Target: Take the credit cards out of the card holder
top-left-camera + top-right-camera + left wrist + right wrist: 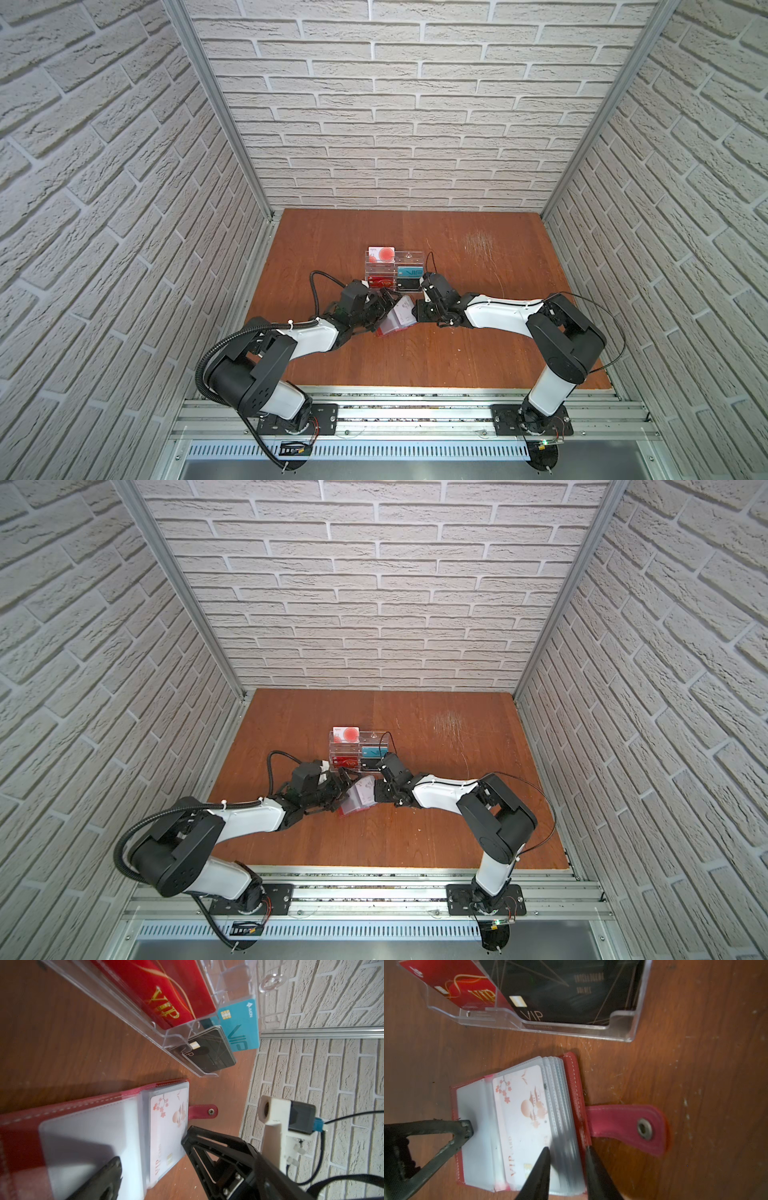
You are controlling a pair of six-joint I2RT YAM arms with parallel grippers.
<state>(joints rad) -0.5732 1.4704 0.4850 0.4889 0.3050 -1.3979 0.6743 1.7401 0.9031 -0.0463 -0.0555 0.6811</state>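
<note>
The card holder lies open on the table, just in front of the clear rack but not touching it. Its red snap tab lies flat on the wood, on the side of the right arm.

One white card, with pink blossoms and the word VIP, sits inside the top clear sleeve of the page next to the tab. The other page shows an empty sleeve.

The left gripper is spread wide. One fingertip of it rests on the empty sleeve, apart from the white card.

The right gripper is at the edge of the card holder on the tab side, at the chip end of the white card. One finger lies over the sleeve with the card, just beside the chip. The other finger is at the stitched red cover, and the bundle of clear sleeves is between them. The jaws stand narrow, but this part is blurred, so I cannot tell if they pinch anything.

In the rack, a red card and a black card stand in the front row. A teal card stands behind the black one, and a card with red circles at the back.
</note>
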